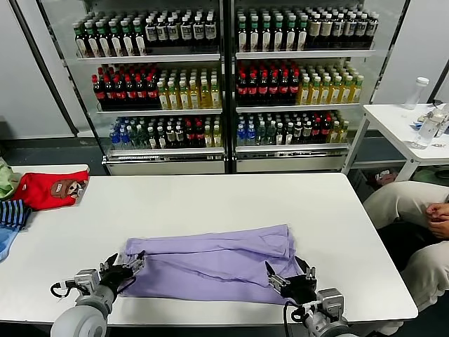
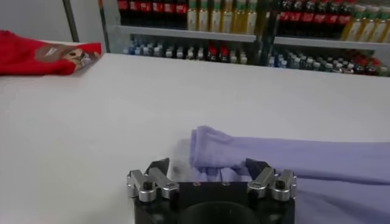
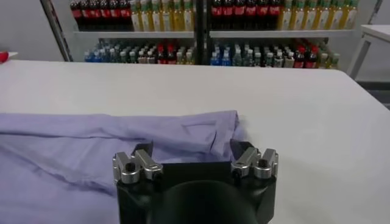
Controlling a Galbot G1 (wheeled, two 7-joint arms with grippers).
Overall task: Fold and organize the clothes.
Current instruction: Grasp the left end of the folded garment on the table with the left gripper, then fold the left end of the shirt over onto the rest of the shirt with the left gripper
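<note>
Left hand [image 1: 125, 269] sits lower left of the frame, spread wide, straddling the left end of the lavender T-shirt [image 1: 210, 263], which lies part-folded as a long band across the near half of the white desk [image 1: 210, 200]. Right hand [image 1: 289, 279], lower right, also wide over the right end. Risk: uneven pinches, catching one layer only, could undo the fold or drag cloth off the near edge.

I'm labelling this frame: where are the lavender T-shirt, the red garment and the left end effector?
lavender T-shirt [image 1: 210, 263], head view, middle of the cloth.
red garment [image 1: 43, 189], head view, its red body.
left end effector [image 1: 132, 265], head view, between the fingertips.
</note>
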